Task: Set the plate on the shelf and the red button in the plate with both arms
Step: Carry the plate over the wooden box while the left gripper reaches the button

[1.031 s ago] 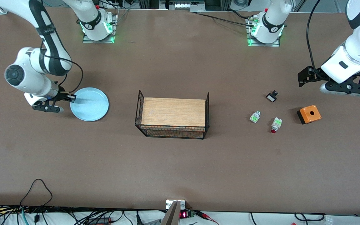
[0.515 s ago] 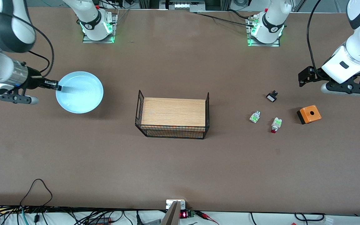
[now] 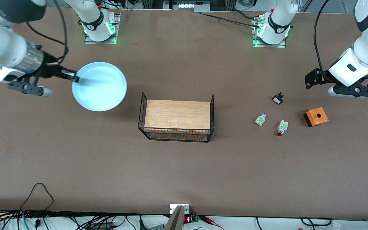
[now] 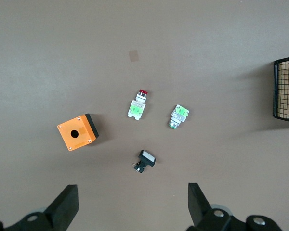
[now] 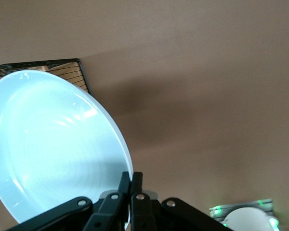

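My right gripper (image 3: 74, 78) is shut on the rim of the pale blue plate (image 3: 100, 86) and holds it in the air over the table, between the right arm's end and the wire basket (image 3: 176, 119). In the right wrist view the fingers (image 5: 131, 184) pinch the plate's (image 5: 53, 149) edge. The red button (image 3: 281, 127), white-grey with a green patch and a red cap, lies on the table toward the left arm's end; it also shows in the left wrist view (image 4: 137, 106). My left gripper (image 3: 311, 78) hangs open and empty above the table near the small parts.
The basket holds a wooden board (image 3: 177, 114). Near the red button lie a similar green-white part (image 3: 260, 119), a small black-and-white part (image 3: 278, 98) and an orange box with a hole (image 3: 315, 117). Cables lie along the table's near edge.
My right gripper has lifted the plate off the table and carried it toward the basket. The left arm has barely moved.
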